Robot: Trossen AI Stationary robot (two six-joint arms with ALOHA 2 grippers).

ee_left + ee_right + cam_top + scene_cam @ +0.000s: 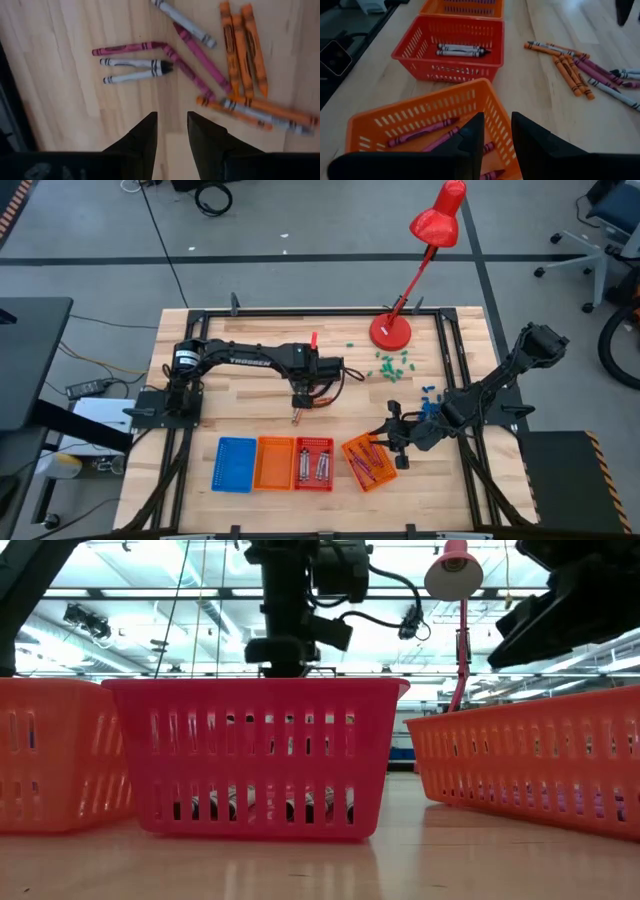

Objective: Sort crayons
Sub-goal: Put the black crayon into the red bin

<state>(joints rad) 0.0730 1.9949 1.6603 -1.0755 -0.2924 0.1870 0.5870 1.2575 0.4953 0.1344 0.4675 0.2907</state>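
Observation:
Loose crayons (200,65) in grey, pink and orange lie flat on the wooden table, mid-table (303,404). My left gripper (171,122) hangs just above the table beside them, pointing down, open with nothing between its fingers. My right gripper (497,125) is open and holds nothing. It slants down over the tilted orange basket (380,120) at the near right, which holds pink-purple crayons (420,132). The red basket (485,35) beside it holds grey crayons (460,50).
A blue basket (234,464) and a second orange basket (275,463) stand left of the red one along the near edge. A red desk lamp (390,332) stands at the back, with green bits (392,365) and blue bits (428,392) near it.

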